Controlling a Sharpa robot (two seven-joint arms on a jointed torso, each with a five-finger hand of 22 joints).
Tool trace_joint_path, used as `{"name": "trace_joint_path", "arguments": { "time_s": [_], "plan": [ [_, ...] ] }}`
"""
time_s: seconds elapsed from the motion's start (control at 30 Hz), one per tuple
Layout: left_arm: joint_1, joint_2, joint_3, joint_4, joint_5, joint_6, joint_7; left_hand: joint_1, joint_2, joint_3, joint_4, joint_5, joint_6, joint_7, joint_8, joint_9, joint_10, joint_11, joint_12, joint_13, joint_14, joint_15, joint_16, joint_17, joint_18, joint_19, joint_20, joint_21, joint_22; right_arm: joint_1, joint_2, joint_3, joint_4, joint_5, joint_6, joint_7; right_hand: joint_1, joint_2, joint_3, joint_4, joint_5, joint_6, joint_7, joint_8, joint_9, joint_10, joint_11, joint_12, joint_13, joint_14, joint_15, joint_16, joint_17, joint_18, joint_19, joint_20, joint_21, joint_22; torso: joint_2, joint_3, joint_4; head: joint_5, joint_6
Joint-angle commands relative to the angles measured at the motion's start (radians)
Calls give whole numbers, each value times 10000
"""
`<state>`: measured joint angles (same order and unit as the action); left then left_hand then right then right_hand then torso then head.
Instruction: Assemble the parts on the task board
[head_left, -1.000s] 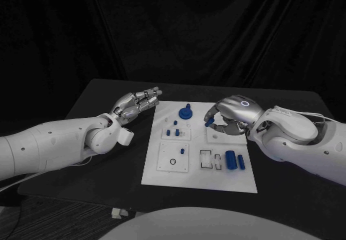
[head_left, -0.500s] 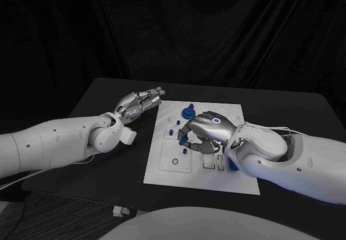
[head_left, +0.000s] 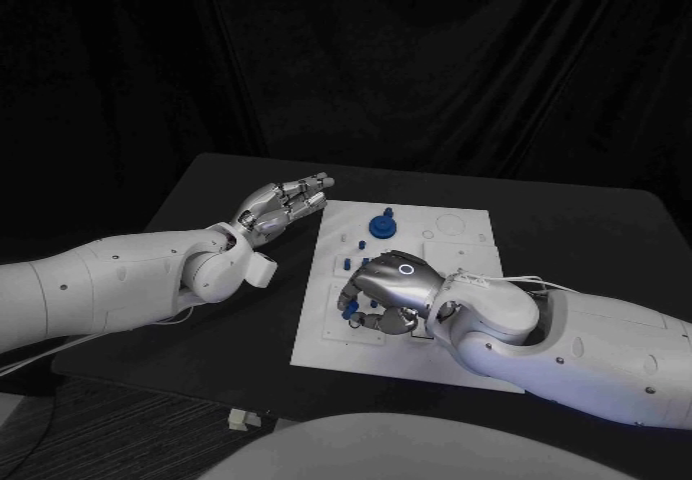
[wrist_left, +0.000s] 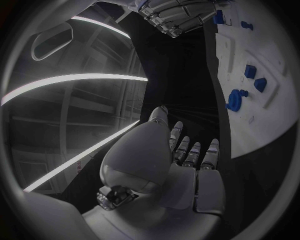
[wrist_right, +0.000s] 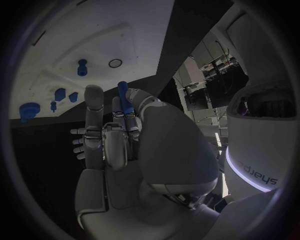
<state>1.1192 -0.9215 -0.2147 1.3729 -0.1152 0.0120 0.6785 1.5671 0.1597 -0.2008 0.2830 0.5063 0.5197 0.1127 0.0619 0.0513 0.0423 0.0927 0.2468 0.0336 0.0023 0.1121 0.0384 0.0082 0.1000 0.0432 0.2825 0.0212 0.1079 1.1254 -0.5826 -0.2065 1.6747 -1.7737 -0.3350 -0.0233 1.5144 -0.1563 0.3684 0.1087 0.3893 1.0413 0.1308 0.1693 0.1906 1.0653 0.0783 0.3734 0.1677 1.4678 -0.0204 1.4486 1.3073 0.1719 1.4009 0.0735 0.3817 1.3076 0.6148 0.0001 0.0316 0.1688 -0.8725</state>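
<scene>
The white task board (head_left: 450, 222) lies mid-table. My right hand (head_left: 387, 290) hovers well above its near left part and pinches a small blue peg (wrist_right: 123, 95) between thumb and finger. Just ahead of that peg, the right wrist view shows a blue pin (wrist_right: 82, 66) standing in the board (wrist_right: 106, 30) next to a dark ring (wrist_right: 115, 63). A blue gear (head_left: 382, 225) sits near the far edge. My left hand (head_left: 281, 205) floats palm sideways, open and holding nothing, just off the board's far left corner. The board's near right part is hidden by my right arm.
Two small blue blocks (wrist_left: 250, 71) stand on the board (wrist_left: 275, 55) near the gear (wrist_left: 235, 100). Bare black table (head_left: 577, 230) runs along the board's right side and behind it. My left forearm (head_left: 130, 285) lies over the table's left side.
My right hand has carried the blue peg from the board's far right part across to its near left part, staying at about the same height. The left hand has hardly moved.
</scene>
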Motion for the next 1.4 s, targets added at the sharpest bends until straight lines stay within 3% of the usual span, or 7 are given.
{"name": "trace_joint_path", "arguments": {
  "time_s": [0.03, 0.6, 1.1, 1.4],
  "plan": [
    [-12, -6, 10, 35, 59, -59, 1133, -99, 21, -9, 27, -14, -73, -4, -39, -12, -22, -93, -23, -10, 12, -62, -34, -3, 96, -85, -16, -39, -11, -101, 96, 7, -122, -343, 384, -10, 61, 61, -1, -84, -38, -71, 35, -72, 2, 138, -124, -52, 1, 628, 25, 3, 1316, -172, 30, -3, -2, 557, 3, 1, -3, 19, -1],
    [-36, 23, 10, 32, 58, 52, 1061, -64, 48, 16, -3, 21, -3, 30, -28, 0, -39, -63, -32, -10, 24, 44, 38, 15, 127, -75, 13, -28, 24, -174, 157, 7, -191, -1333, 679, -356, 72, 73, 35, -137, 12, -127, 59, -139, -7, 114, -100, -119, -16, 612, 43, -37, 1276, -166, -11, 5, -57, 545, 0, 4, -11, 73, -1],
    [-76, 57, 10, 3, 58, 122, 1021, -44, 54, 27, -17, 30, 9, 32, -26, 1, -47, -67, -47, -12, 28, 96, 53, 18, 140, -70, 33, -24, 32, -163, 197, 8, -209, -1624, 1478, -484, 98, 83, 57, -181, 25, -128, 60, -159, -7, 144, -103, -128, -13, 606, 44, -49, 1264, -161, -32, 6, -72, 542, -3, 1, -24, 130, -1],
    [-128, 65, 10, -39, 58, 160, 1016, -31, 59, 35, -24, 32, -23, 31, -30, -2, -57, -70, -69, -15, 30, 143, 57, 19, 149, -66, 50, -20, 39, -165, 282, 8, -346, -1634, 1654, -496, 98, 81, 58, -191, 21, -137, 64, -169, -8, 154, -101, -129, -12, 602, 44, -58, 1255, -158, -41, 7, -93, 538, 3, -1, -8, 118, -1]
  ]
}}
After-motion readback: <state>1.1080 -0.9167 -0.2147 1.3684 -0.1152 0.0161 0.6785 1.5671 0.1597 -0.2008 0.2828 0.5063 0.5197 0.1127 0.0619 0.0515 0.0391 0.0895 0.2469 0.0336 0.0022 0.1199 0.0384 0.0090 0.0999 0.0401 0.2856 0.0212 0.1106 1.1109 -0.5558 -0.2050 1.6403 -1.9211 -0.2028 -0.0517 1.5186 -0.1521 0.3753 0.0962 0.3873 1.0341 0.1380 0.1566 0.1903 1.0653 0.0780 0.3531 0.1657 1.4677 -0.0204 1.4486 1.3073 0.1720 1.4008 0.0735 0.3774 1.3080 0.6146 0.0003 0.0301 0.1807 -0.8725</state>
